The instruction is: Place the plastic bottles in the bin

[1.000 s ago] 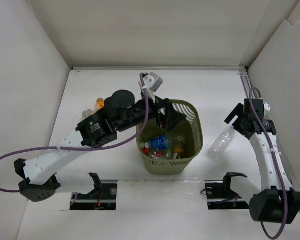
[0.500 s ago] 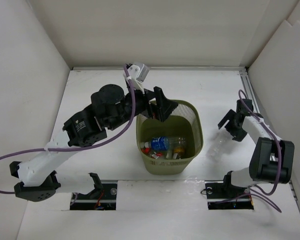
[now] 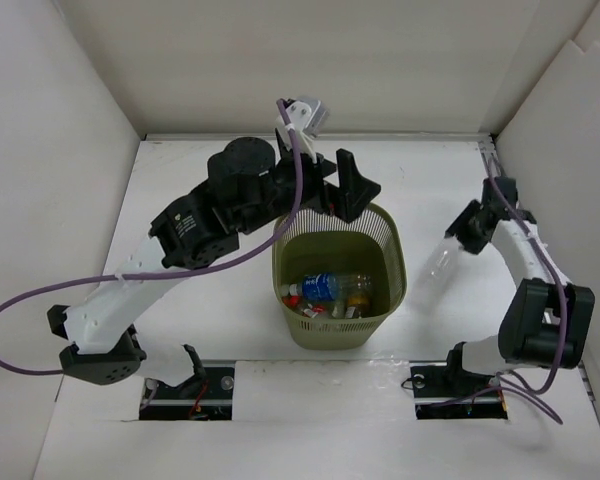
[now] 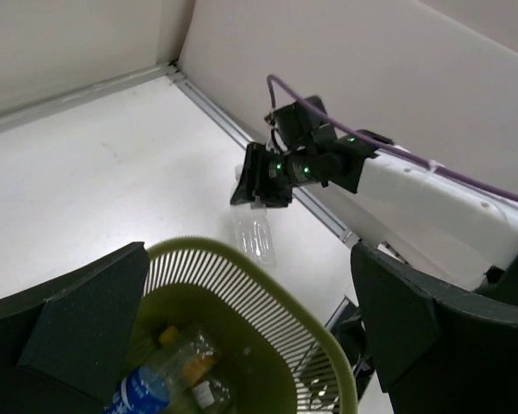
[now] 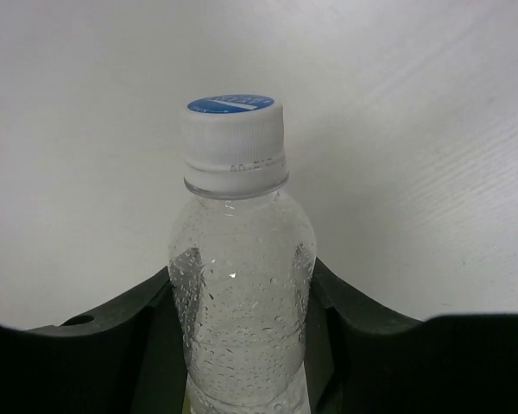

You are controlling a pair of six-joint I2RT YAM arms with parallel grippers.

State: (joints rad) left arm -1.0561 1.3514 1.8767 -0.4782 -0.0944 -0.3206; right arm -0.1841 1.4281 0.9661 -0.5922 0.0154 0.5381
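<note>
Clenched on a clear bottle (image 5: 240, 293), right fingers (image 5: 112, 345) gripping just below the shoulder. White cap (image 5: 234, 129) with a blue top standing clear above the grip, fine droplets inside the wall. From the overhead camera, same bottle (image 3: 443, 262) slanting down from the right fingers (image 3: 467, 228) toward the bin (image 3: 395, 240), apart from its right rim, over bare counter (image 3: 420, 180). Base perhaps resting on the counter, perhaps just off it; hard to tell from above.

Released and spread wide, left fingers (image 3: 352, 188) poised above the far rim of the bin. In the left wrist camera, both dark fingers (image 4: 78, 319) framing the olive mesh rim (image 4: 268, 285) below, with the held bottle (image 4: 255, 237) just beyond that rim.

Inside the bin, several bottles heaped at the bottom:
- a blue-labelled bottle (image 3: 325, 285) on its side across the middle
- a red-labelled one (image 3: 305, 307) toward the near left
- an orange-tinted one (image 3: 358, 297) just beside the blue

Bin upright at mid-counter, between the two arms.
</note>
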